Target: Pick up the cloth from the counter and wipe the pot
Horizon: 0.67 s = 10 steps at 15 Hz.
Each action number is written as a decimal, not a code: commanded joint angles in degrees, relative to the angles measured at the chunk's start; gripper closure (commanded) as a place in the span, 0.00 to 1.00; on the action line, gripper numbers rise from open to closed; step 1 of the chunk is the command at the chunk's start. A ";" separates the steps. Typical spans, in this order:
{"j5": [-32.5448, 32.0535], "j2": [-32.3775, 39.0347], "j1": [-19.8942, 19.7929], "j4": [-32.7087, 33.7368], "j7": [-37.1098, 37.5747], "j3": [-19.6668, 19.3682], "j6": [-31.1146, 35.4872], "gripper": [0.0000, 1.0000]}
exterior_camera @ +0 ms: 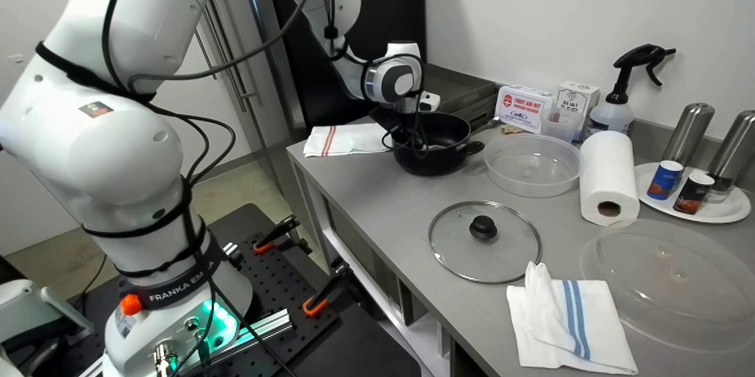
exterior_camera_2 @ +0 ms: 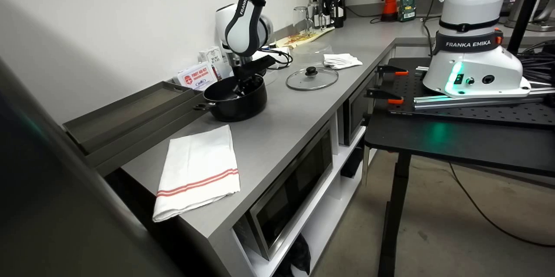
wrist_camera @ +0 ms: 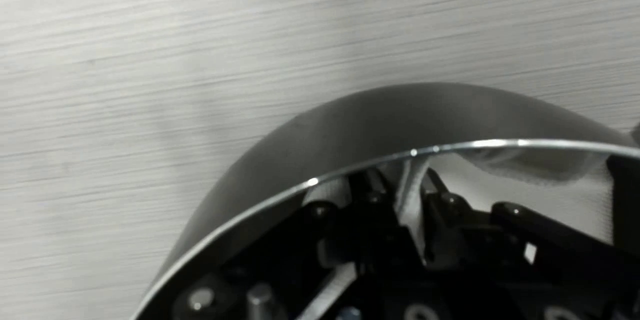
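In an exterior view the hand (exterior_camera: 417, 138) reaches into the black pot (exterior_camera: 429, 163). In an exterior view a red-striped dish towel (exterior_camera_2: 197, 164) lies folded on the worktop (exterior_camera_2: 271, 131). In the wrist view the hand pinches whitish cloth (wrist_camera: 547, 205) inside the pot: pickup looks done, wiping likely under way, how much remains unclear.

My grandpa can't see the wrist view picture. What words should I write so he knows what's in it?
A black robot gripper reaches down inside a dark round metal pot, pinching a crumpled white cloth. Outside the pot is a streaky gray countertop.
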 commanded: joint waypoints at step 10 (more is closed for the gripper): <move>-3.83 -1.66 1.46 -2.02 3.93 -5.24 0.17 0.96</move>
